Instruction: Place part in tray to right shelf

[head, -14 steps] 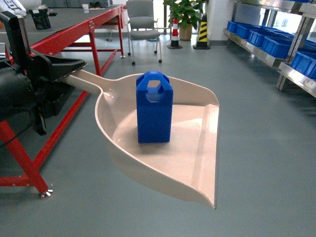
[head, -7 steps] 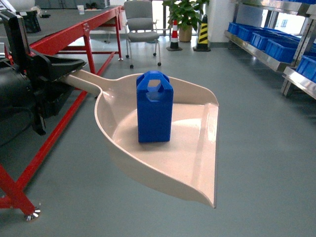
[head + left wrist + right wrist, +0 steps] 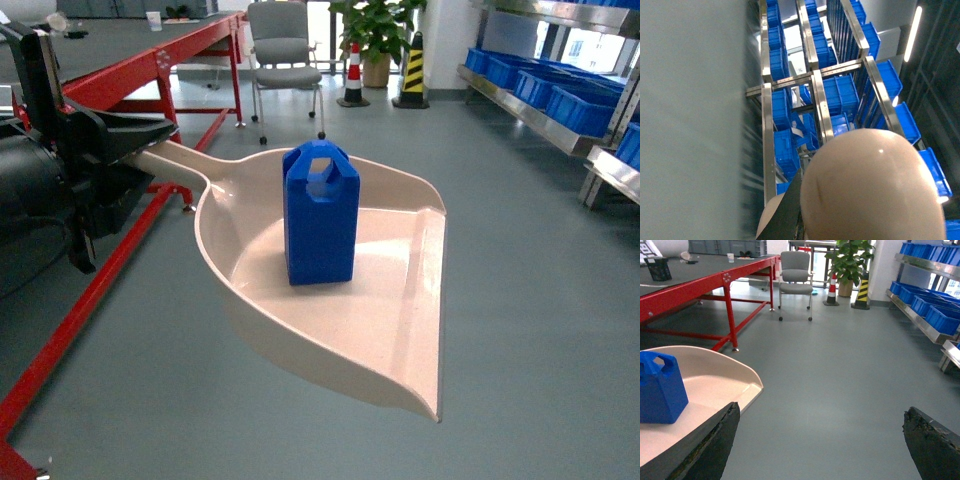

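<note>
While a grey floor (image 3: 540, 300) filled most of the scene, a red workbench (image 3: 130, 75) ran along the left and steel shelves (image 3: 560, 95) of blue bins stood at the right. Smaller than these, a beige tray (image 3: 400, 330) shaped like a dustpan was held out level by its handle, on which the left gripper (image 3: 105, 140) was clamped. Upright in the tray's middle stood the blue part (image 3: 320, 215). The right gripper (image 3: 820, 440) had its fingers (image 3: 715, 440) spread wide apart, holding nothing.
</note>
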